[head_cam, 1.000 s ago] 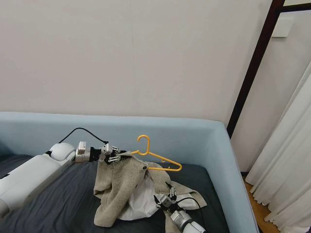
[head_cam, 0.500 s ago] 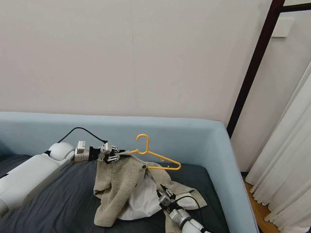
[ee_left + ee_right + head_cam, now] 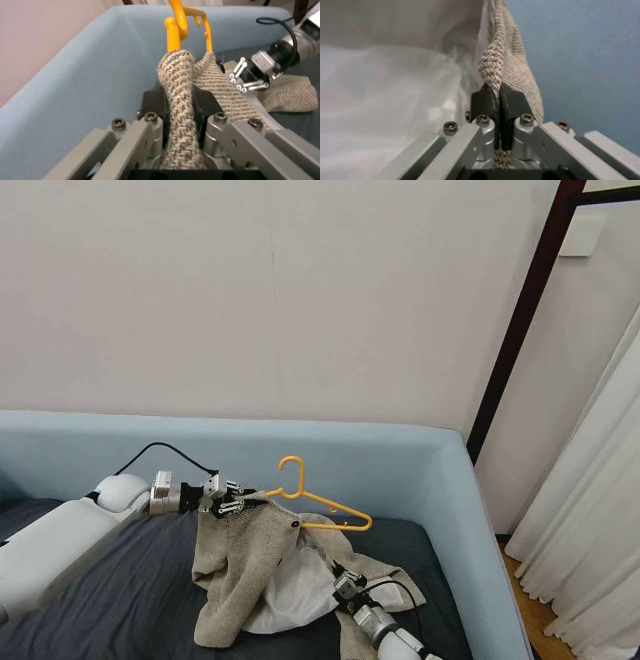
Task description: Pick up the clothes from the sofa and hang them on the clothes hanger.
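Note:
A beige knitted cardigan (image 3: 245, 565) with white lining (image 3: 295, 595) drapes over the dark sofa seat, partly threaded on a yellow hanger (image 3: 318, 505). My left gripper (image 3: 232, 502) is shut on the cardigan's knitted edge (image 3: 177, 112) just below the hanger's hook (image 3: 176, 22). My right gripper (image 3: 345, 585) is shut on the other knitted edge (image 3: 492, 67) lower down, beside the white lining (image 3: 390, 82). The right gripper (image 3: 247, 75) also appears farther off in the left wrist view.
The sofa has a light blue padded back and side (image 3: 440, 470) around a dark grey seat (image 3: 120, 600). A plain wall rises behind. A dark door frame (image 3: 515, 330) and pale curtains (image 3: 595, 520) stand to the right.
The right gripper has crept slightly right and closed on the cardigan edge. The left gripper and hanger have stayed almost still.

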{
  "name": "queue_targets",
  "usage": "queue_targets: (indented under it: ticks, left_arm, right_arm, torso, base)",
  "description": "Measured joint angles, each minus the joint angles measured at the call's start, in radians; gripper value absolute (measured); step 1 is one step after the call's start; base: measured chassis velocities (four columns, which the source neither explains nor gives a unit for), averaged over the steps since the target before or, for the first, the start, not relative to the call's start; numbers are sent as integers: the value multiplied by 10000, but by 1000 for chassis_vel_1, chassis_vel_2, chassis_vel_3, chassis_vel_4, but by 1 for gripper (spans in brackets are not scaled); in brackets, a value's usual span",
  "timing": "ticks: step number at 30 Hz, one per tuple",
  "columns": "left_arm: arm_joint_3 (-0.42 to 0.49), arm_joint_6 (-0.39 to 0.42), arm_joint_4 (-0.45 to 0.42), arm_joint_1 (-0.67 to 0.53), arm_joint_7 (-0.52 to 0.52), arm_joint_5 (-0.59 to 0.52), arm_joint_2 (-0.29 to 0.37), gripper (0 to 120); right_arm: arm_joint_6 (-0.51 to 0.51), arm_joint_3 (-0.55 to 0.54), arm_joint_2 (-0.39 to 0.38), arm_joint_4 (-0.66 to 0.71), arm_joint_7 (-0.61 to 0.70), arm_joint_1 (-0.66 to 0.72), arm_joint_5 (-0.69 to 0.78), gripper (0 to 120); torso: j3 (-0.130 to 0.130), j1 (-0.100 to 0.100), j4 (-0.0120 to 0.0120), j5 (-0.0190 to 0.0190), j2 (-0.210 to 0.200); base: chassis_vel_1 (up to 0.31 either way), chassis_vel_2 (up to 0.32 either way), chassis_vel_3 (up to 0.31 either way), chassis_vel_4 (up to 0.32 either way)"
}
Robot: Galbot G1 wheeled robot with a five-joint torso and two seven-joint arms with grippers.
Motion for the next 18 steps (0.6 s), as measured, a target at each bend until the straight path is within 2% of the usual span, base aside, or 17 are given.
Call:
queue_targets:
  ticks: [5,10,13,18]
  left_arm:
    - [-276,-443,-99,54,180,423,30,10]
    - [-379,-500,-135,133,110,346,61,10]
    - [-797,-500,-155,627,-131,-511,210,10]
    - [-1037,-570,-228,769,15,-594,381,10]
  right_arm:
    - [-58,84,-368,436,-222,140,757,0]
    - [-66,99,-471,495,-276,228,896,0]
    - [-218,213,-607,869,-390,320,1824,0]
    - [-263,333,-700,1000,-545,476,2411,0]
  torso:
    - [0,0,-1,-1,1]
    - [0,0,-2,0,0]
    - [0,0,0,-1,1]
    - [0,0,1,0,0]
  base:
    - [0,0,0,0]
    - [0,0,0,0]
    - [0,0,0,0]
    - [0,0,0,0]
